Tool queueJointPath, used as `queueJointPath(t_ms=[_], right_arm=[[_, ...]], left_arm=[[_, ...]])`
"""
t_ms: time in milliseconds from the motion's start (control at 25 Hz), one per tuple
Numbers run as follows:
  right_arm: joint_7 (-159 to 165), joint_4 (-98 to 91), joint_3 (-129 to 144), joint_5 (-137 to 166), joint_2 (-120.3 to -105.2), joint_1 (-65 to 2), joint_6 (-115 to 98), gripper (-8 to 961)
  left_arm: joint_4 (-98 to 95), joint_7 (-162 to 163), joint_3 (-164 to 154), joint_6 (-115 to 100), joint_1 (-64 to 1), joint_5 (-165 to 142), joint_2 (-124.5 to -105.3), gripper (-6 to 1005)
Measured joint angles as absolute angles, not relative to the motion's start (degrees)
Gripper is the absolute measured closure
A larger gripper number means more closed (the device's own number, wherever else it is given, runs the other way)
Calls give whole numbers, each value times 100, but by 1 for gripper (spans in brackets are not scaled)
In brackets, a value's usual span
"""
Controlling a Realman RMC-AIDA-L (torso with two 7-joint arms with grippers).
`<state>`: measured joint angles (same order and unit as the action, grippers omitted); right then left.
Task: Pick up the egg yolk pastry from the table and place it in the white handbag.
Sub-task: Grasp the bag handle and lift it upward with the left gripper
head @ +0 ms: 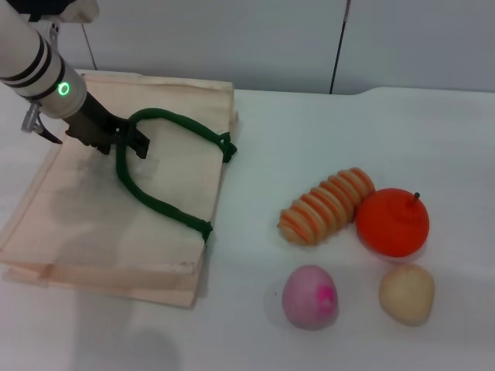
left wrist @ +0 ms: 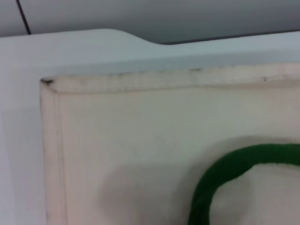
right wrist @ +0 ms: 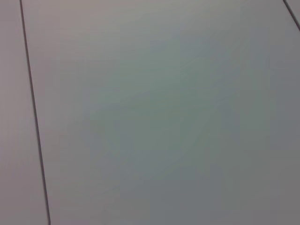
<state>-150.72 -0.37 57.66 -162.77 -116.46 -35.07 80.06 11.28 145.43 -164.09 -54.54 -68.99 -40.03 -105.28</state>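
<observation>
Matt pastry (head: 407, 294) — cloth handbag (head: 77, 224)

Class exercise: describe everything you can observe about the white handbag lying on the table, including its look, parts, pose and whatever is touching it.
The white handbag is a large cream cloth tote lying flat on the white table, at the robot's left. Its seams and folded edges show, with small dark specks along one hem. One dark green looped handle lies across its upper face. The left gripper is at the handle loop, which curves around its jaws; whether they pinch it cannot be told. None of the food items touches the bag.
</observation>
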Motion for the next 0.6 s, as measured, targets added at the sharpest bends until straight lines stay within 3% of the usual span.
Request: queueJointPath(t_ms=[160,360,600], right_arm=[[-15073,-35,5766,-16277,-11645,-3516,8007,101],[-15072,-35,5817,-16269,-11646,-3548,8007,101],[-15073,-21,5834,-16268,-11646,-3589,8117,101]], left_arm=[[1124,14542,-16409,-5449,-6915,-4038,-10527,293],[1124,14503,-16409,-5448,-6917,-4044,-10527,386],[1112,14506,-16409,-5448,-6920,-4151,-10529,375]])
